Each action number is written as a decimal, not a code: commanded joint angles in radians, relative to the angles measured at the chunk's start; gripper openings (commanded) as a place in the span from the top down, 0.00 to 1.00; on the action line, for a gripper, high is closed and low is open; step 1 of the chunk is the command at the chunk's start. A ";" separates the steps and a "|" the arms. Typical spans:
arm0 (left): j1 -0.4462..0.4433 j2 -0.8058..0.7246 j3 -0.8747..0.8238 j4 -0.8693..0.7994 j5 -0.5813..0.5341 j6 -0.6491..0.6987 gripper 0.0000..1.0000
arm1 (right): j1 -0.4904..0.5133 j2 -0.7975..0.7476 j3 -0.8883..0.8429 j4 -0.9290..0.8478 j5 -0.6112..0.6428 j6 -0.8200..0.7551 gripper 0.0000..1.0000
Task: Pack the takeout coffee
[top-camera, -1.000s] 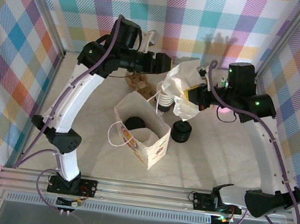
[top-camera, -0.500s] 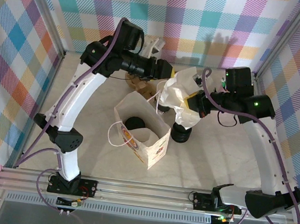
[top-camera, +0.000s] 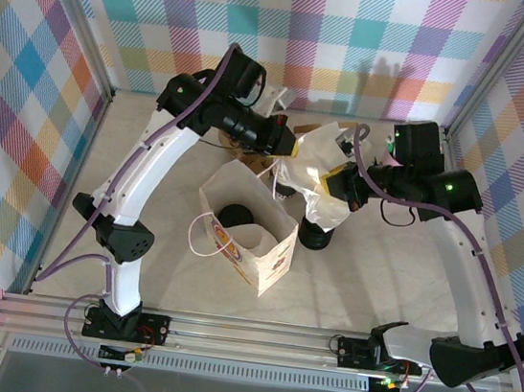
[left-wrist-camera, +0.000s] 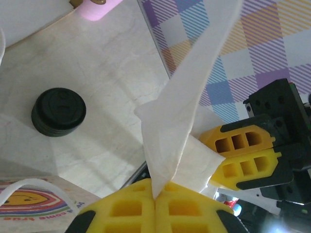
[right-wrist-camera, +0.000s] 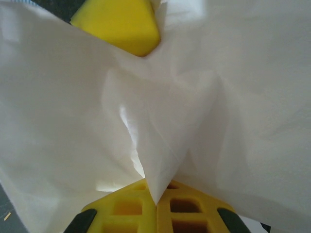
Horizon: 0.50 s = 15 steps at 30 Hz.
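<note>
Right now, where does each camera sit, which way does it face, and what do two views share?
Top external: above and behind the bases, looking down on table, both arms, printed bag.
Left wrist: on the left arm, looking past the left end effector, shut on white paper, toward lid stack and right end effector.
Right wrist: on the right arm, its end effector shut on that paper, close up.
Shared: both wrist views show the pinched paper.
</note>
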 commanded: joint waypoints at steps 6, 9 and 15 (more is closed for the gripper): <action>0.045 -0.109 -0.079 0.057 -0.014 -0.072 1.00 | 0.006 -0.084 -0.074 0.065 -0.004 -0.015 1.00; 0.080 -0.206 -0.235 0.223 0.011 -0.144 1.00 | 0.006 -0.131 -0.107 0.131 -0.010 -0.006 1.00; 0.107 -0.352 -0.340 0.412 -0.032 -0.081 0.41 | 0.006 -0.139 -0.086 0.158 -0.044 -0.010 1.00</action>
